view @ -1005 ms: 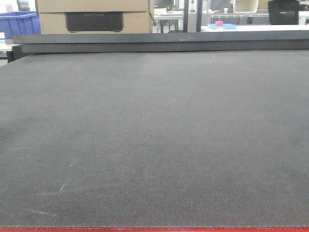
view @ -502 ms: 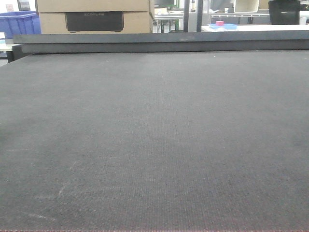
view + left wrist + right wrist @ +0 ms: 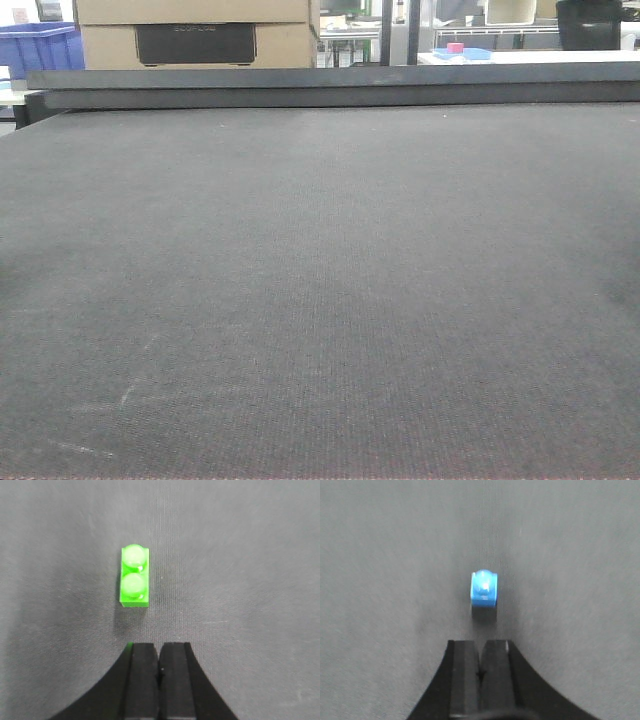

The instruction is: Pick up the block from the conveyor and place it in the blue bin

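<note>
Across the front view, the conveyor [image 3: 320,300] is seen as a wide, flat, dark grey belt of fine woven texture, and nearly the whole picture is filled by it, with a few pale scuff marks near the lower left. At its far side the belt is bounded by a dark raised rail [image 3: 330,88] running from edge to edge. Beyond that rail a cardboard box [image 3: 195,32] with a dark panel is seen; the lettering on the panel is too faint to be read. A blue bin [image 3: 40,48] is seen at the upper left, behind the far edge of the belt, and a small pink object [image 3: 455,47] is seen on a white table [image 3: 530,57] at the upper right. In the left wrist view, the left gripper [image 3: 159,647] is shown with its black fingers pressed together and nothing held between them. A green block [image 3: 135,577] with two studs lies flat on the belt just ahead of the tips, a little to the left in the picture and not touched. In the right wrist view, the right gripper [image 3: 480,645] is likewise clenched on nothing, and a blue block [image 3: 484,591] with one stud lies on the belt straight ahead of the tips, apart from them. Bare belt is seen on all sides of both blocks.
</note>
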Motion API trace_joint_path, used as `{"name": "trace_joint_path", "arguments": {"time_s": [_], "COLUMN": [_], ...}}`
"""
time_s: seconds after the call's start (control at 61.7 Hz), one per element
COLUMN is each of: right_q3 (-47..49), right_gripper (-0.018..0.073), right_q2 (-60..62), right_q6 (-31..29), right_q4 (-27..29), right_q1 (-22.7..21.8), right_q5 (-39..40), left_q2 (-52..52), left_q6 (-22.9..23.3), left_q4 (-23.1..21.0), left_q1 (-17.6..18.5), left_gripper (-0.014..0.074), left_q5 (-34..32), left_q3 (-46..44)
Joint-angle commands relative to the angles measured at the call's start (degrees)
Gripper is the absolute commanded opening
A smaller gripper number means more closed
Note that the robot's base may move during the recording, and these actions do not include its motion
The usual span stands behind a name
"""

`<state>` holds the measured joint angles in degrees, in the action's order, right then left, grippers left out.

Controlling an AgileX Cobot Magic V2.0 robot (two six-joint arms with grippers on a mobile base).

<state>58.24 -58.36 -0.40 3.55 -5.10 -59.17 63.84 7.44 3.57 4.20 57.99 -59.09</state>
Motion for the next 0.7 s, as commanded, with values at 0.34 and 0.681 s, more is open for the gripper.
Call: {"name": "trace_joint_path", "arguments": {"time_s": [0.34,0.681], "right_q3": [6.6,9.0], "right_gripper": [0.0171,0.0328], "right_q2": [-22.2,-37.1], "right_q6": [-0.2,-0.2], "right_q4": [-0.2,-0.2], "right_q1": [-0.4,-0.5], "right_q5": [-0.7,2.3], "left_q2": [16.5,18.2], "left_q6": [0.3,0.3], "left_q4": [-0.6,-0.8], "left_q1": [0.2,0.2], "left_gripper": [-0.0111,-0.0111], "left_q5": [4.2,4.2], "left_q3": [-8.5,-8.5]}}
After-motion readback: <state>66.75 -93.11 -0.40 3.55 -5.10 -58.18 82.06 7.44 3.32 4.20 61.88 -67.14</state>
